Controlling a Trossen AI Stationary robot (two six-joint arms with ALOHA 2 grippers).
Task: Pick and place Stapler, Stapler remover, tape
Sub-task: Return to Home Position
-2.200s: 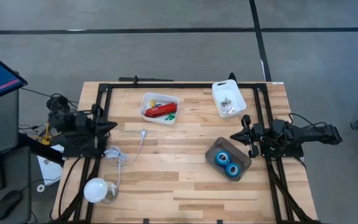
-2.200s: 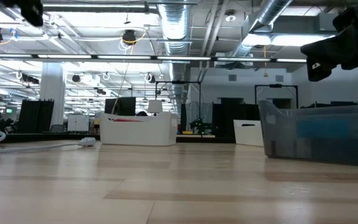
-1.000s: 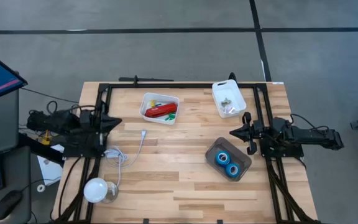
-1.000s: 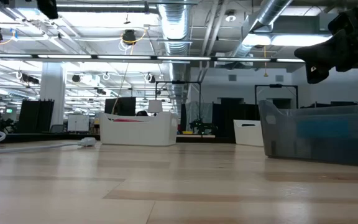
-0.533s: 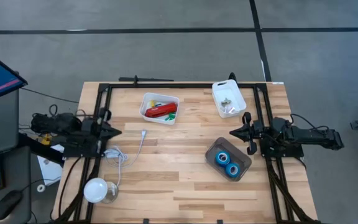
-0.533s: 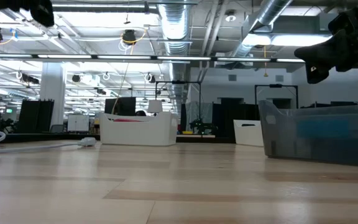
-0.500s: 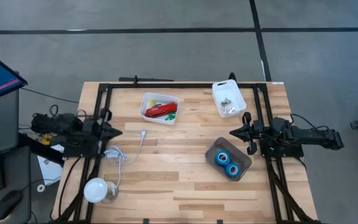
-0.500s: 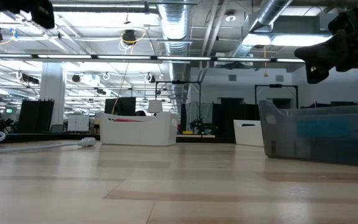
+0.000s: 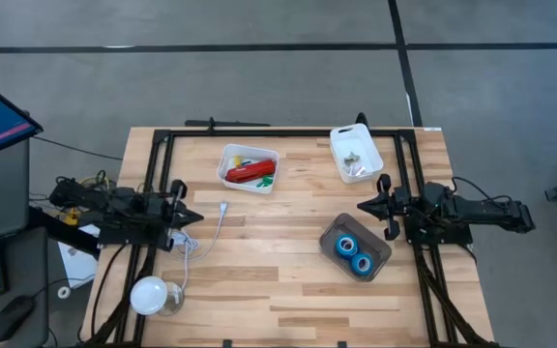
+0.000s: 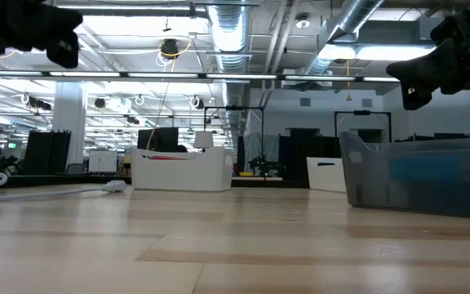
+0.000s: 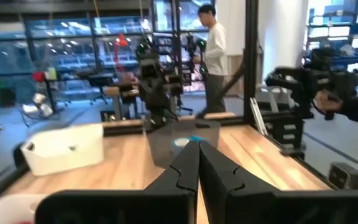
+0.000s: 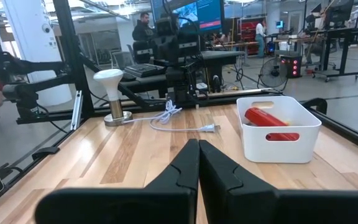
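Left tool [image 9: 194,216], closed empty, hangs well above the cable [image 9: 219,220] and clear of it; right tool [image 9: 363,207], closed too, waits well apart

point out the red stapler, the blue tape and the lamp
stapler [image 9: 249,174]: high view, middle of its red body
tape [image 9: 346,246]: high view, middle of one roll
lamp [image 9: 148,295]: high view, white round shade
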